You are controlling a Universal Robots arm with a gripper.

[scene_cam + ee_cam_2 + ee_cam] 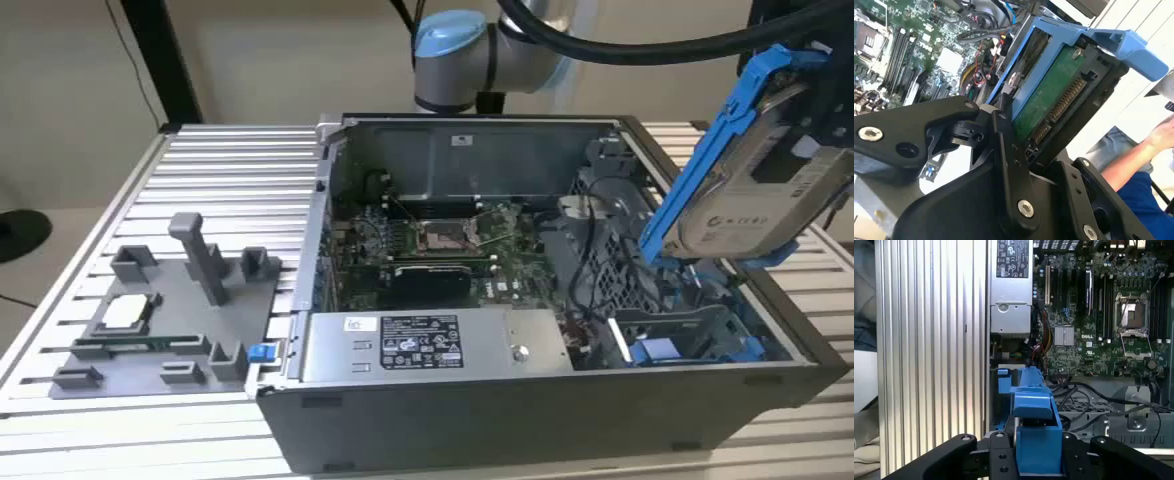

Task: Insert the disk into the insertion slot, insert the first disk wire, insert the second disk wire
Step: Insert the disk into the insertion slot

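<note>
The tool (1037,445) is closed on the disk (750,195), its black fingers (1006,145) pressed against the sides of the bright blue carrier frame; the disk hangs clear of the case, tilted with its upper end leaning toward the exterior view's right, at about two o'clock in the exterior view; its white label faces that camera, while the second wrist view shows its green circuit board (1046,100) and the row of connector pins at one end.

The open computer case (534,425) lies on a ribbed aluminium table (227,160); the insertion slot (683,338), a grey metal bay with blue clips, sits inside the case at about four o'clock in the exterior view, below the held disk and apart from it; nothing is in it.

The motherboard (447,240) fills the middle of the case, and the labelled grey power supply (414,345) lies along the near wall at six o'clock; dark cables (587,275) run between board and bay.

A grey fixture tray (174,320) rests on the table at eight o'clock; the robot arm (467,50) enters at twelve o'clock; a person's forearm (1134,155) shows in the second wrist view.
</note>
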